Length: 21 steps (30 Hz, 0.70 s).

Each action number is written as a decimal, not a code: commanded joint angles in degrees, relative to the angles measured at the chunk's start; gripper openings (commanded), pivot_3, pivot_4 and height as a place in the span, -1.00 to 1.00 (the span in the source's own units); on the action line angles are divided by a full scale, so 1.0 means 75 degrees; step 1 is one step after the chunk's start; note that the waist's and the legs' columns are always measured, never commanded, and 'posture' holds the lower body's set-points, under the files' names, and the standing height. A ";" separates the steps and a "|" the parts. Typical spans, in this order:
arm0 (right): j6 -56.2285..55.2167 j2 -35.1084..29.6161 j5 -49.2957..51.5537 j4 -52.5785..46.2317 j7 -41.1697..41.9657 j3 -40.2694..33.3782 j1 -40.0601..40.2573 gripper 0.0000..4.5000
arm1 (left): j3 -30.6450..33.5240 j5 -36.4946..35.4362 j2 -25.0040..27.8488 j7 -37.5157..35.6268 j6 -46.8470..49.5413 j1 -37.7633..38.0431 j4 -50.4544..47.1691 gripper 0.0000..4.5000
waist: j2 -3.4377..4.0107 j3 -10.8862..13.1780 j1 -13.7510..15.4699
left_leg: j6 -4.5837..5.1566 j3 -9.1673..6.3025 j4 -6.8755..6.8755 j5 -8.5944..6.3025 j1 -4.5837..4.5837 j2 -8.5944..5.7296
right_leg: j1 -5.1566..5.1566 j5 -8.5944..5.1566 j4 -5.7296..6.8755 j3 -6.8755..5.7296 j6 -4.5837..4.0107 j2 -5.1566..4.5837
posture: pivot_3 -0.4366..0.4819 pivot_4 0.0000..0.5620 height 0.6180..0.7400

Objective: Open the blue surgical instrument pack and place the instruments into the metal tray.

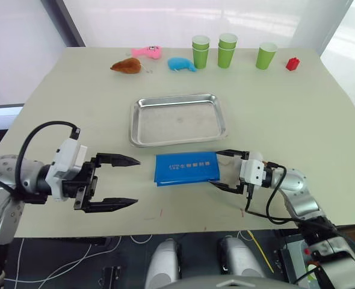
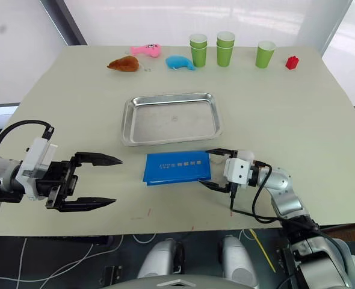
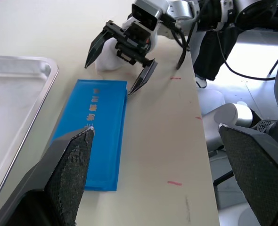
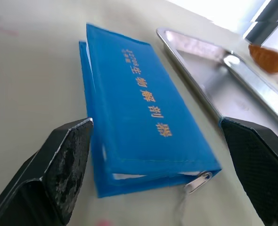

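Silver-grey arms, white wrist housings, looping black cables, black two-fingered hands.

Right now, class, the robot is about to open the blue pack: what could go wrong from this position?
1. The blue surgical instrument pack lies closed and loose on the table; the open right gripper at its end might push it instead of gripping the cover.
2. The pack lies close beside the metal tray; a shove could knock the tray.
3. The open left gripper is apart from the pack, so nothing pins it down.
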 commanded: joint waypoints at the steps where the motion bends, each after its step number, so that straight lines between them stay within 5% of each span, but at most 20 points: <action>1: -0.1443 -0.0154 -0.0490 0.0881 -0.0304 0.0081 -0.0508 1.00 | 0.0211 -0.0088 0.0010 -0.0117 -0.0160 0.0015 -0.0162 0.99 | -0.0001 0.0000 -0.0004 | 0.0000 -0.0001 0.0000 0.0000 0.0001 0.0000 | 0.0000 0.0000 0.0000 0.0000 0.0000 0.0000 | -0.05 -0.47 1.00; 15: -0.3927 -0.0321 -0.1434 0.3561 -0.0811 0.0947 -0.1997 1.00 | 0.0194 0.0112 -0.0112 -0.0010 -0.0542 0.0037 0.0085 0.99 | -0.0001 -0.0001 -0.0014 | -0.0003 0.0002 0.0001 0.0002 0.0008 0.0001 | 0.0006 0.0001 0.0004 0.0003 -0.0002 -0.0004 | -0.05 -0.47 1.00; 17: -0.3971 -0.0307 -0.1487 0.3818 -0.0908 0.1001 -0.2127 0.70 | 0.0178 0.0147 -0.0126 0.0031 -0.0596 0.0025 0.0109 1.00 | -0.0002 -0.0001 -0.0015 | -0.0004 0.0003 0.0004 0.0003 0.0012 0.0001 | 0.0009 0.0001 0.0007 0.0004 -0.0003 -0.0004 | -0.05 -0.47 1.00; 21: -0.4057 -0.0357 -0.1578 0.4259 -0.0862 0.1171 -0.2346 -0.26 | 0.0210 0.0113 -0.0164 0.0045 -0.0631 0.0111 0.0038 1.00 | -0.0002 -0.0001 -0.0012 | -0.0004 0.0003 0.0005 0.0003 0.0016 0.0001 | 0.0012 0.0001 0.0010 0.0004 -0.0003 -0.0004 | -0.05 -0.47 1.00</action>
